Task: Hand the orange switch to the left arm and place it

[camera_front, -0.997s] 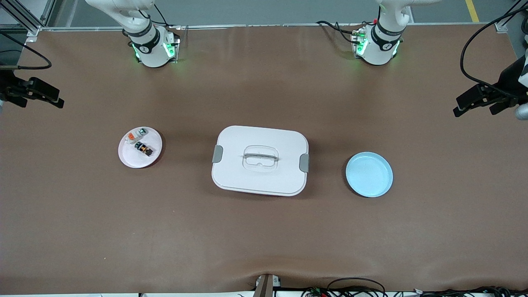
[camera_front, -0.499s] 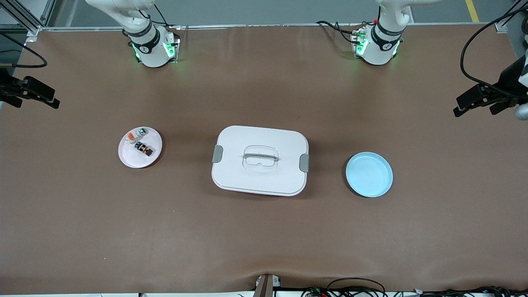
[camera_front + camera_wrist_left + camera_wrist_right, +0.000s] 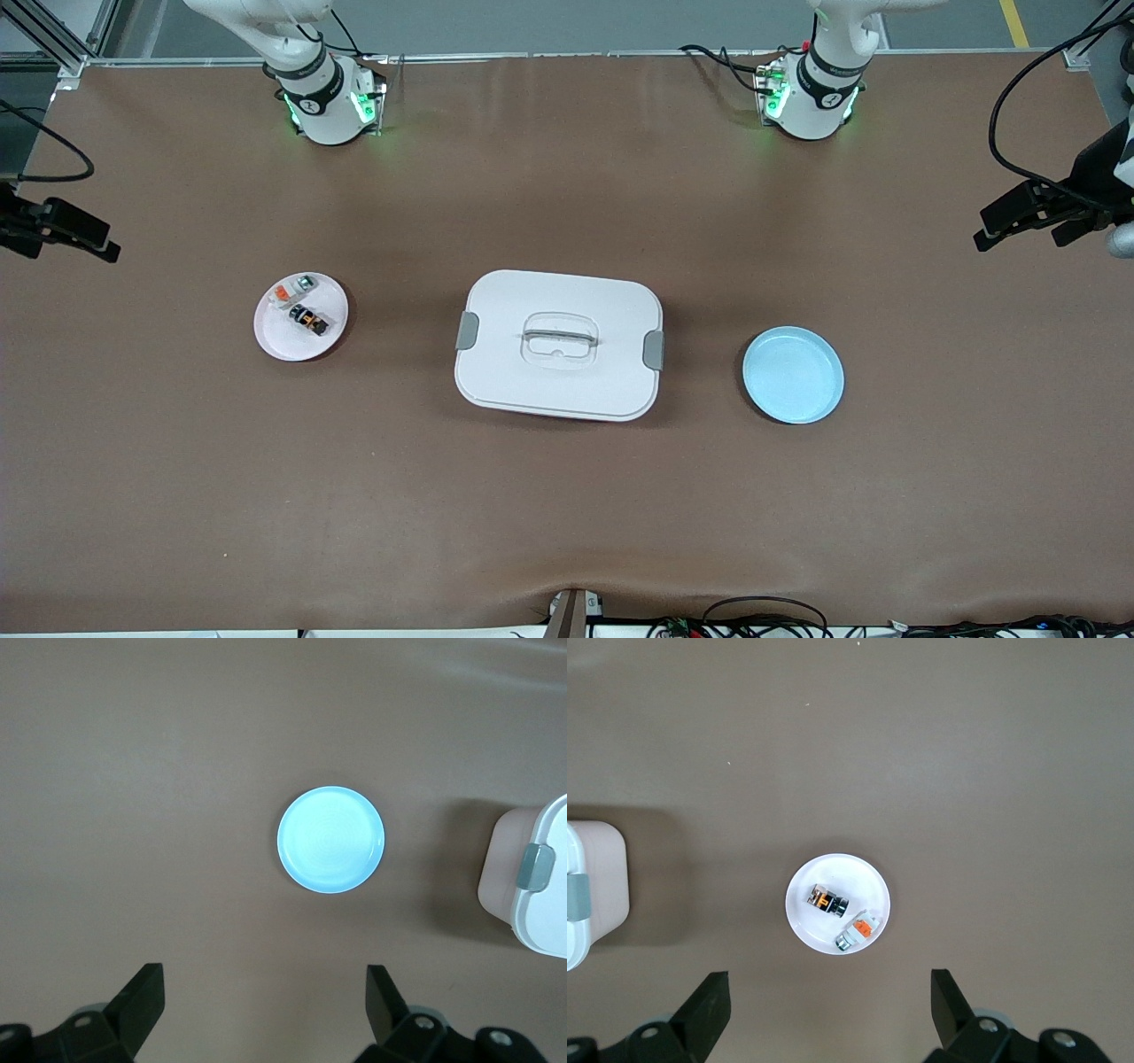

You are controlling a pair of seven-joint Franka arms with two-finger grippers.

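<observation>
The orange switch (image 3: 309,320), a small black piece with orange bands, lies on a pink plate (image 3: 282,341) at the right arm's end of the table; it also shows in the right wrist view (image 3: 827,901). The white box (image 3: 558,344) with grey latches stands at the table's middle. My right gripper (image 3: 89,237) is open and empty, high over bare table at its own end (image 3: 828,981). My left gripper (image 3: 1001,221) is open and empty, high over bare table at the left arm's end (image 3: 264,979).
A pale piece with an orange patch and green tip (image 3: 292,291) lies on the pink plate beside the switch. An empty blue plate (image 3: 793,374) sits between the box and the left arm's end. Cables hang along the table's front edge.
My right gripper has shifted toward the front camera and a little outward, still open. The left gripper, the switch, the plates and the box have not moved.
</observation>
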